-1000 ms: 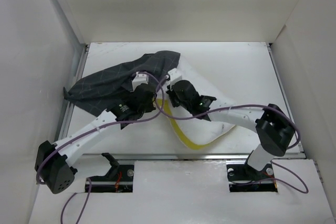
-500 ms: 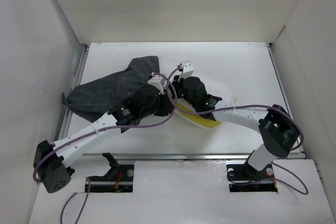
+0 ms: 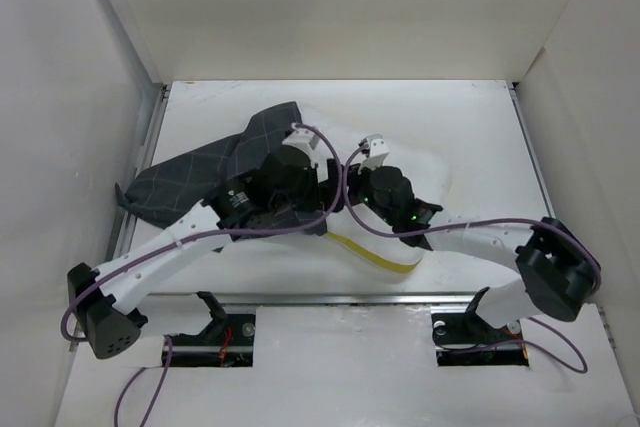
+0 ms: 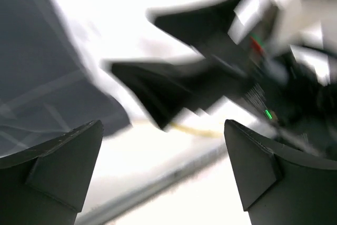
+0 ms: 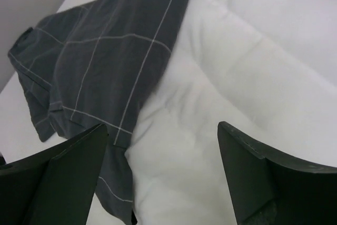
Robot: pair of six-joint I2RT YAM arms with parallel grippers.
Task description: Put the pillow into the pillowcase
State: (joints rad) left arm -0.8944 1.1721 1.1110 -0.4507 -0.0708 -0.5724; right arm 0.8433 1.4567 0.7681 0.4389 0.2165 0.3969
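Poised with left tool (image 4: 160,130) and right tool (image 5: 162,130) both spread wide, gripping nothing, above the edge of the pillowcase (image 3: 190,182) slumped left on the surface (image 3: 450,107) against the pillow (image 5: 237,77), probably to catch the sack's opening for stuffing.

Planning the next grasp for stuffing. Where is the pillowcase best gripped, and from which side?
Probably the loose edge of the pillowcase lying over the pillow, approached from the pillow side: it sits raised on soft padding, so one jaw could press under it.
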